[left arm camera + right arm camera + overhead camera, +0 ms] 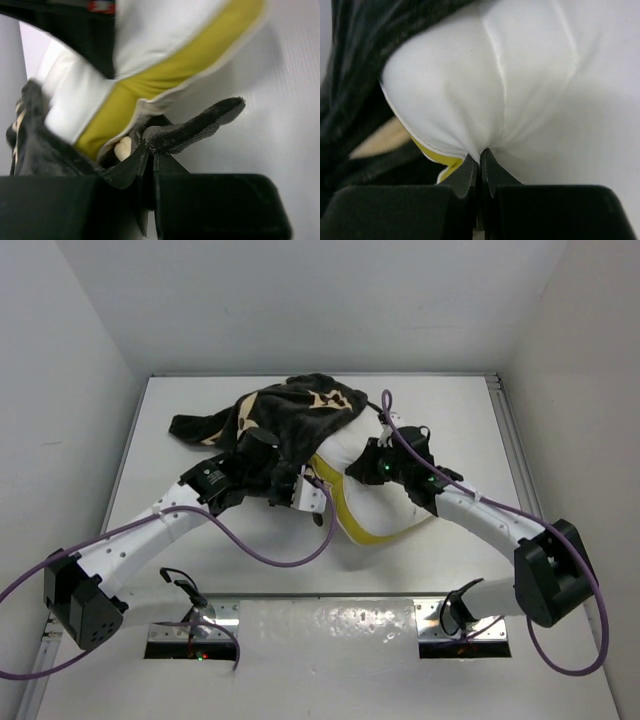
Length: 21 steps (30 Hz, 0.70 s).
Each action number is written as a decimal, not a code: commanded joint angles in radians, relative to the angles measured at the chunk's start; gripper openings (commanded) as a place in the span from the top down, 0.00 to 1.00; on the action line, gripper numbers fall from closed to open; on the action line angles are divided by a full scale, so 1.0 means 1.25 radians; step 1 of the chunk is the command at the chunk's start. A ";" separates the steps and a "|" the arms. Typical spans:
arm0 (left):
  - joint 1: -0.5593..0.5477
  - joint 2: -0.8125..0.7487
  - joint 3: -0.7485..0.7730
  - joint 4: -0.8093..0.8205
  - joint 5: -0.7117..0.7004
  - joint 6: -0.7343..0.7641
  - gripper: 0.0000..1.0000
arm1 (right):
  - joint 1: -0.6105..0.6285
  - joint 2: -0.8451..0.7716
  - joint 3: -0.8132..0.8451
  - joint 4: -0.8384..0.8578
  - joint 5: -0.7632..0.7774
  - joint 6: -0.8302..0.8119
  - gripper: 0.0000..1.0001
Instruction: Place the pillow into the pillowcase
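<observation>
The white pillow [365, 495] with a yellow edge band lies mid-table, its far part covered by the black pillowcase [295, 410] with tan motifs. My left gripper [300, 485] is shut on a fold of the pillowcase [192, 127] at the pillow's left side, beside the yellow band [165, 75]. My right gripper [372, 468] is shut on a pinch of the pillow's white fabric [485, 100] near the yellow band. The pillowcase shows dark at the left of the right wrist view [350, 75]. The pillow's far end is hidden under the case.
White walls close in the table [560, 480] on the left, far and right sides. Purple cables [270, 555] loop from both arms over the near table. Metal base plates [190, 635] sit at the near edge.
</observation>
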 commanded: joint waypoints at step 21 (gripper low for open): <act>0.086 0.124 0.067 0.265 -0.265 -0.536 0.93 | -0.054 -0.063 -0.018 0.085 0.033 -0.083 1.00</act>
